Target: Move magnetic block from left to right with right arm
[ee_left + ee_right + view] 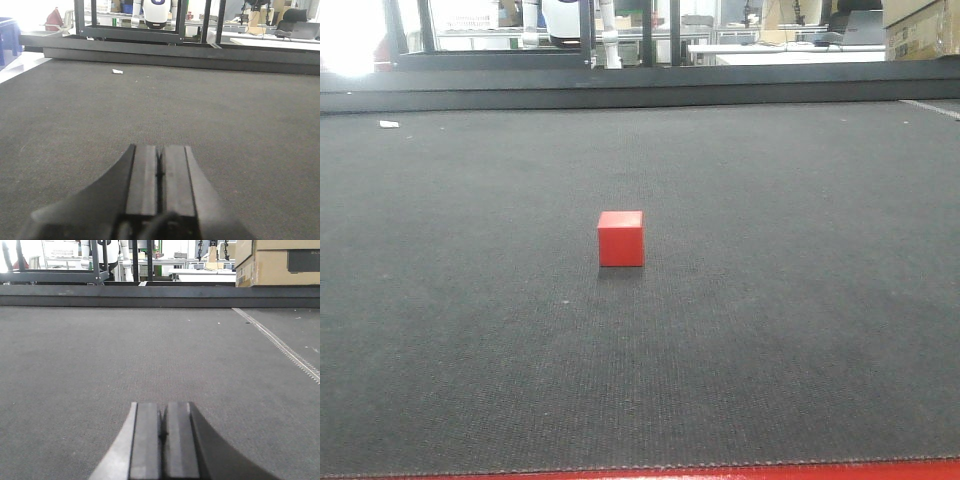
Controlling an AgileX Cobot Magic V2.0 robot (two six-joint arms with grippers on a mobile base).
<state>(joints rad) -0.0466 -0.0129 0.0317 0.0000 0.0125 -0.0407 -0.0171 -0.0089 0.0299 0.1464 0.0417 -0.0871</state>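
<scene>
The small matte red cube (620, 238) sits at frame centre on the dark-matted tabletop (800, 330). Likely light, rigid, smooth-faced: pinch opposite side faces squarely. Both the left hand (160, 165) and right hand (161, 422) are closed, empty.

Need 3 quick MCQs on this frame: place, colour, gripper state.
1. Where is the magnetic block?
A. alone on the dark mat
B. between the right fingers
C. on a box
2. Its colour?
A. blue
B. red
C. green
3. The right gripper is:
A. shut, empty
B. wide open
C. shut on the block
Answers: 1 A, front view shows it untouched on the mat; 2 B, its faces are red; 3 A, fingers meet with nothing between.
</scene>
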